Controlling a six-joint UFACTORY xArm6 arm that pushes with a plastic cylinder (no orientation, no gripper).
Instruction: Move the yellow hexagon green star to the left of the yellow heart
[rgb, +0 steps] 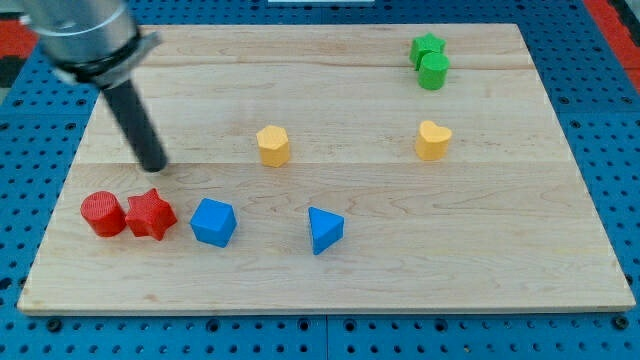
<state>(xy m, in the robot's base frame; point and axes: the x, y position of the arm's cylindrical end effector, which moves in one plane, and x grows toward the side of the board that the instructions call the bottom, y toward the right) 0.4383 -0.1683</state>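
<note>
The yellow hexagon (273, 145) sits near the board's middle. The yellow heart (433, 140) lies to its right, well apart. The green star (426, 47) is at the view's top right, touching a green cylinder (433, 71) just below it. My tip (155, 165) rests on the board at the left, well left of the yellow hexagon and just above the red star (151, 214). It touches no block.
A red cylinder (102, 214) sits against the red star at the lower left. A blue cube (213, 222) and a blue triangular block (323, 230) lie along the bottom. The wooden board (560, 250) lies on a blue pegboard.
</note>
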